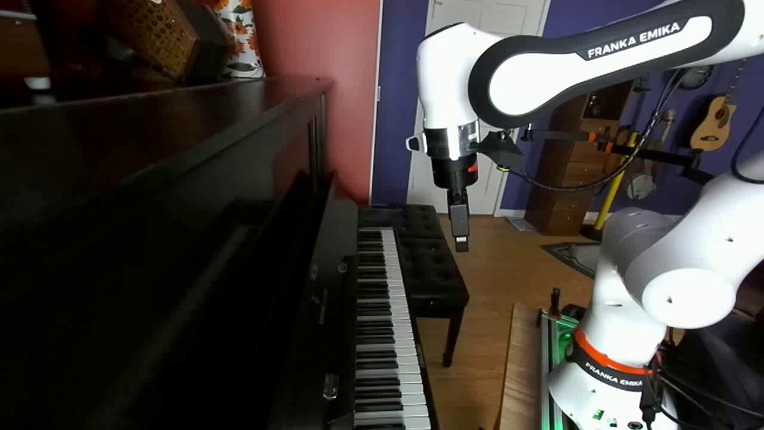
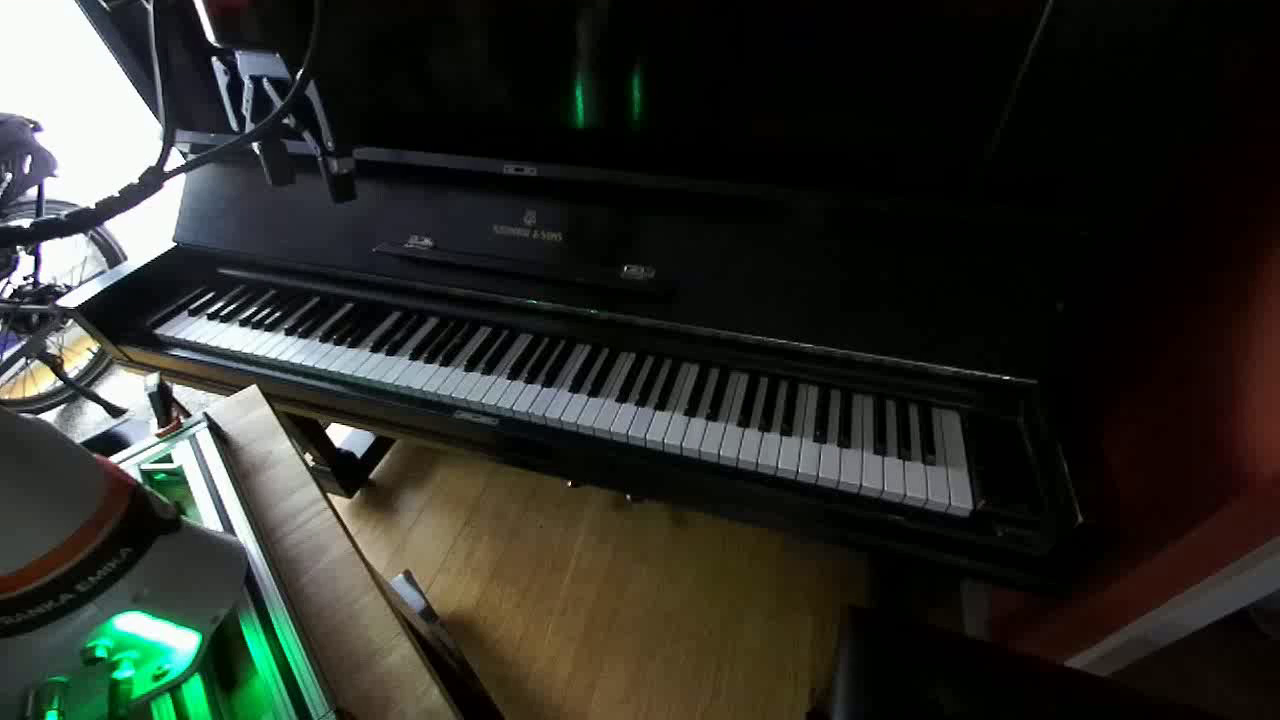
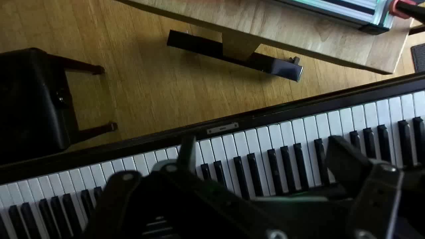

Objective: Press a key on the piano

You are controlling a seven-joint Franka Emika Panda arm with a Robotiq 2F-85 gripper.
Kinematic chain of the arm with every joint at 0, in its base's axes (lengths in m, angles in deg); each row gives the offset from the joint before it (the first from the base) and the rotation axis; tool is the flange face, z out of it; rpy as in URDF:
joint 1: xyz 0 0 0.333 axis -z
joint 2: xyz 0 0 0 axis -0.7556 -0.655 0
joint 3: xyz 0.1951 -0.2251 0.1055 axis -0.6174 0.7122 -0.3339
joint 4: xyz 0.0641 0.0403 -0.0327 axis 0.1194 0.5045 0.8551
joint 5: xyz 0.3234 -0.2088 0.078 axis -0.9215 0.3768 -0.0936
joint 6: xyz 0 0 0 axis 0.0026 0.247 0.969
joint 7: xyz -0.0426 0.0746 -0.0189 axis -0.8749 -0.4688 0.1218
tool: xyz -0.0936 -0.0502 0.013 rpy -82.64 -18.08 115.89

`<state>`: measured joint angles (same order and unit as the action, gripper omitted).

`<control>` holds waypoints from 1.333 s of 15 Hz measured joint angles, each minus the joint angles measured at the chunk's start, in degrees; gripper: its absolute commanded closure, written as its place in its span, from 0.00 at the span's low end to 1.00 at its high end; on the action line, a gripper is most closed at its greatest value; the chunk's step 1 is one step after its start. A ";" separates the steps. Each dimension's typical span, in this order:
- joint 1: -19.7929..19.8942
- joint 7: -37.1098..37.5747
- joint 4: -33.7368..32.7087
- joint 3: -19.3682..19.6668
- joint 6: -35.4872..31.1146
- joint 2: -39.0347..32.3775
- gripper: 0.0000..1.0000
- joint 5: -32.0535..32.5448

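The piano is a large dark upright with a glossy case, seen in both exterior views (image 1: 197,251) (image 2: 800,260). Its long row of white and black keys is uncovered in both exterior views (image 1: 397,334) (image 2: 560,390). The keys (image 3: 265,139) also cross the wrist view at a slant. My gripper (image 1: 461,242) hangs pointing down, in the air, apart from the keys. In an exterior view its two fingers (image 2: 308,175) stand apart with nothing between them. In the wrist view the spread fingers (image 3: 260,142) show against the keys, with no object between them.
A black padded bench (image 1: 430,263) stands along the piano's front; it also shows in the wrist view (image 3: 33,103). The robot's base stands on a wooden table (image 2: 330,540) facing the keyboard. A patterned box (image 1: 158,36) and flowered cloth (image 1: 242,39) sit atop the piano.
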<state>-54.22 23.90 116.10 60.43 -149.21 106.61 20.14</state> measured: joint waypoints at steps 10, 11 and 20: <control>0.71 -0.08 -0.15 0.74 -0.43 -0.31 0.00 2.58; 1.35 -1.38 -0.34 1.72 -1.04 -0.54 0.00 4.85; 4.52 -33.65 -0.39 20.85 -23.42 -1.77 0.00 17.00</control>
<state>-49.70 -9.76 115.71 81.28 -172.63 104.83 37.14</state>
